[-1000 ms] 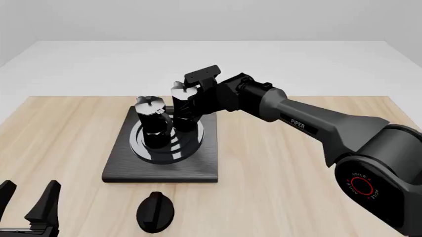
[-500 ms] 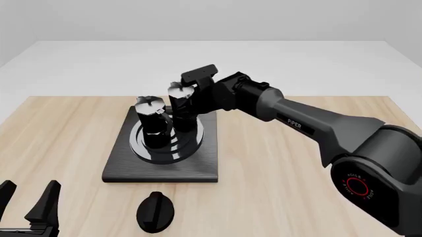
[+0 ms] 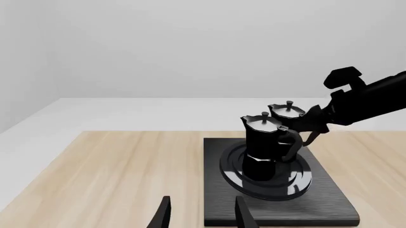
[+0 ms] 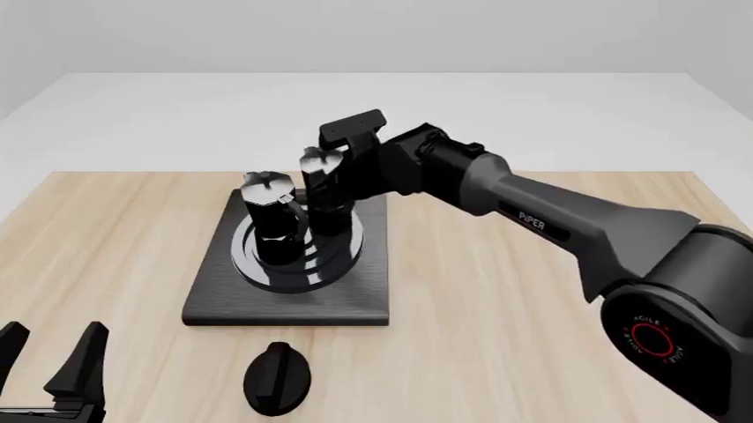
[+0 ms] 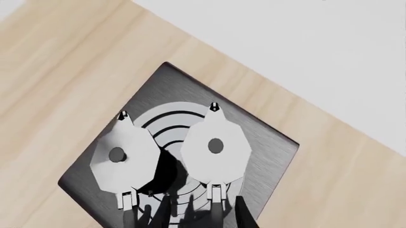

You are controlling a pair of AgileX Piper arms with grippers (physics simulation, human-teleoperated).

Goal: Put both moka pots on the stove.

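Two black moka pots with silvery lids stand upright on the burner rings of the flat black stove point(image 4: 288, 300) point(image 3: 330, 199) point(image 5: 266, 142). One pot point(image 4: 271, 227) point(image 3: 261, 147) point(image 5: 120, 154) is on the left. The other pot point(image 4: 323, 196) point(image 3: 288, 111) point(image 5: 214, 146) stands just behind and to its right. My right gripper point(image 4: 341, 201) point(image 5: 204, 216) hovers over that second pot, open, its fingers well apart on either side of the pot's handle. My left gripper point(image 4: 48, 351) point(image 3: 201, 218) is open and holds nothing, near the table's front left corner.
A black oval knob point(image 4: 278, 377) lies on the wooden table point(image 4: 495, 335) just in front of the stove. The right arm point(image 4: 553, 220) point(image 3: 371, 95) stretches across the table's right half towards the stove.
The right wrist has risen slightly and drifted a little left above the second pot, which stays standing on the stove. The left arm has not moved.
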